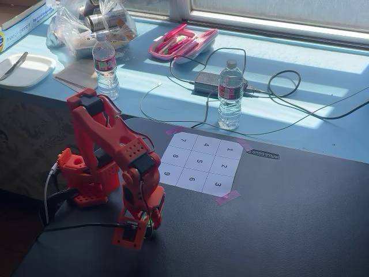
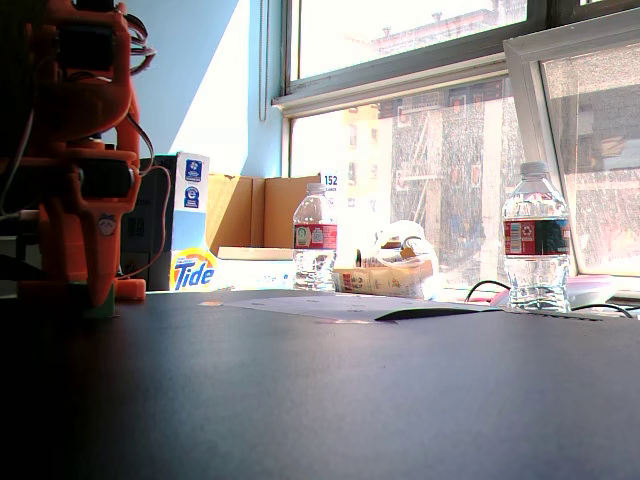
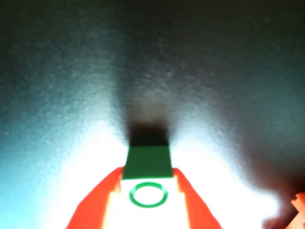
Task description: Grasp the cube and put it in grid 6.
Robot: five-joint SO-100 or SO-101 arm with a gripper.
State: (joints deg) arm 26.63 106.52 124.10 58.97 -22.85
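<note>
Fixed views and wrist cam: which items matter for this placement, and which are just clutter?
Job items:
- cube, between the claw fingers
- grid 6, empty, on the numbered sheet

Clutter:
- two water bottles
- power adapter and cables
- pink case
- plastic bags
- Tide box

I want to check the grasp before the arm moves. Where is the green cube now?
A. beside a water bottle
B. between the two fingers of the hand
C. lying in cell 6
B: in the wrist view the green cube sits between the orange fingers of the hand, on the dark table, away from the grid sheet.
</note>
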